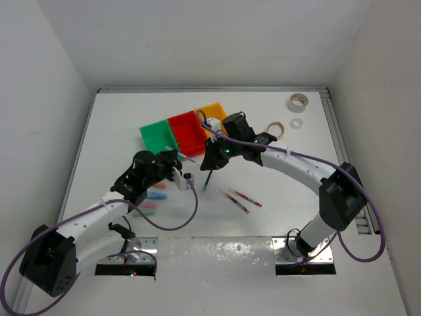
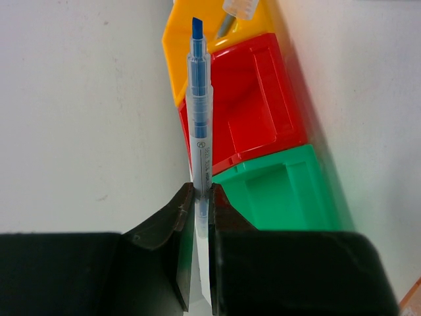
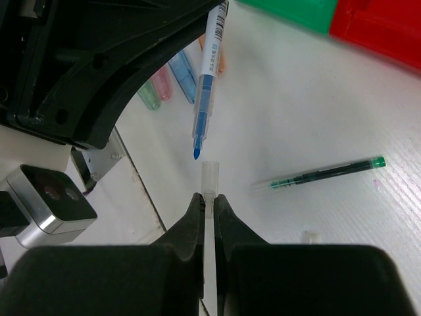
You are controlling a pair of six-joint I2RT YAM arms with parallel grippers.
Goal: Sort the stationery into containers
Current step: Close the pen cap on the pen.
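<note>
I saw a white table across the frame's middle, a metal rail down its right edge. White walls enclosed it.

White tabletop, plain white walls on three sides

1. You have three bins: a green bin, a red bin and a yellow-orange bin.
2. You have four pens: a blue marker, a dark green pen, a red pen and a second red pen.
3. You have one clear cap.
4. You have four pastel pieces: an orange piece, a blue piece, a pink piece and a green piece.
5. You have three tape rolls: a grey roll, a white roll and a tan roll. You cannot tell whether the tan roll is really two.
</note>
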